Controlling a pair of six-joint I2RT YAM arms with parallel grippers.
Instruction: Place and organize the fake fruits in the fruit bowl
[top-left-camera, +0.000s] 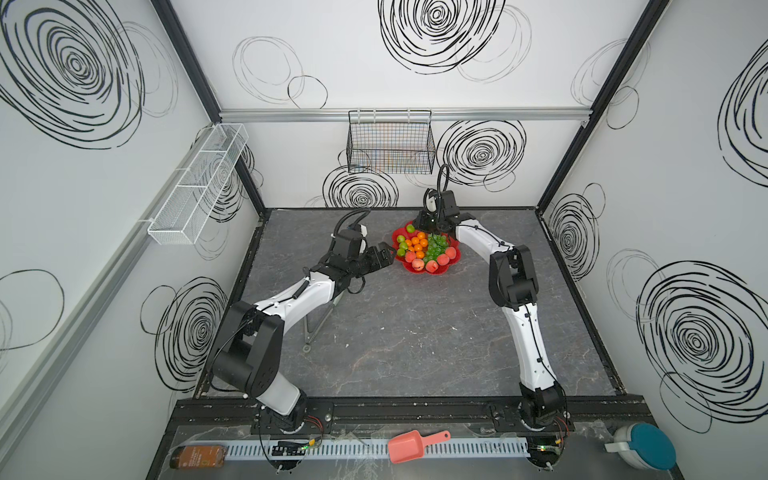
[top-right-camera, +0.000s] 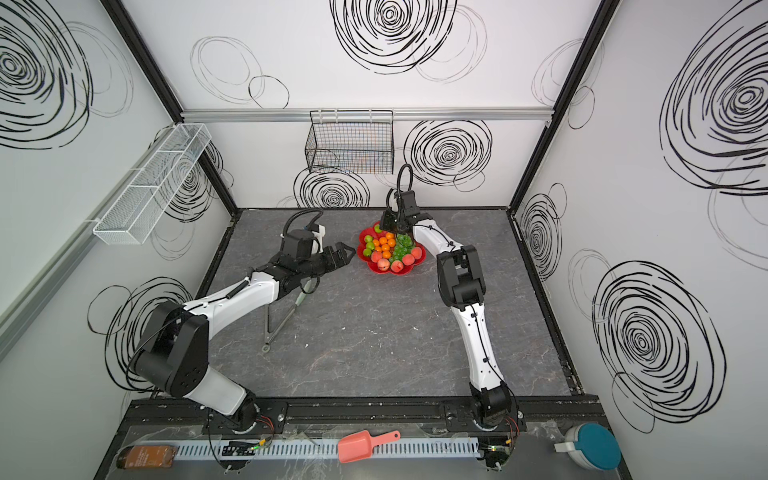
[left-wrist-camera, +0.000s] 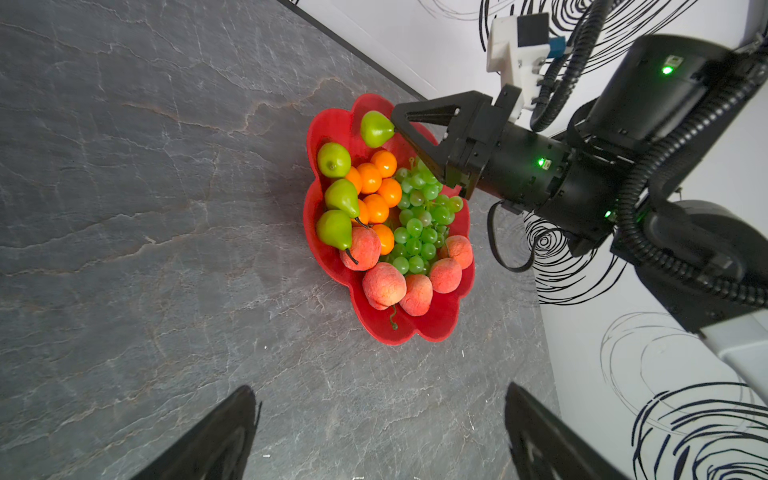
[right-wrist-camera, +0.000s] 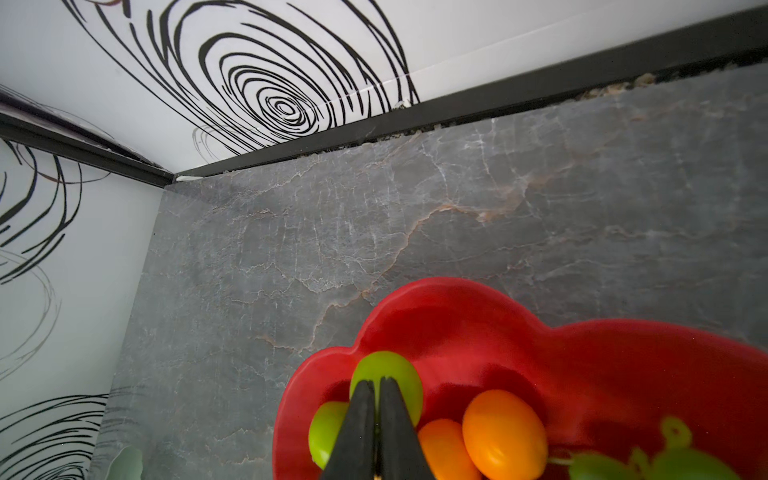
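Right tool (right-wrist-camera: 377, 381) nearly closed, thin slit, tips at pear (right-wrist-camera: 390, 363); hold unclear. Left tool (top-left-camera: 390, 254) wide open, empty. Risk: pear, by bowl (right-wrist-camera: 457, 307) rim at frame bottom, rolls onto worktop (right-wrist-camera: 374, 228) on release.

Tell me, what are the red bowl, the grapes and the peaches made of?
The fruit bowl looks like hard plastic, smooth with a soft shine. The grapes look like see-through green plastic or rubber, because light glows through them. The peaches seem to be foam or plastic with a dull, fuzzy-looking skin.
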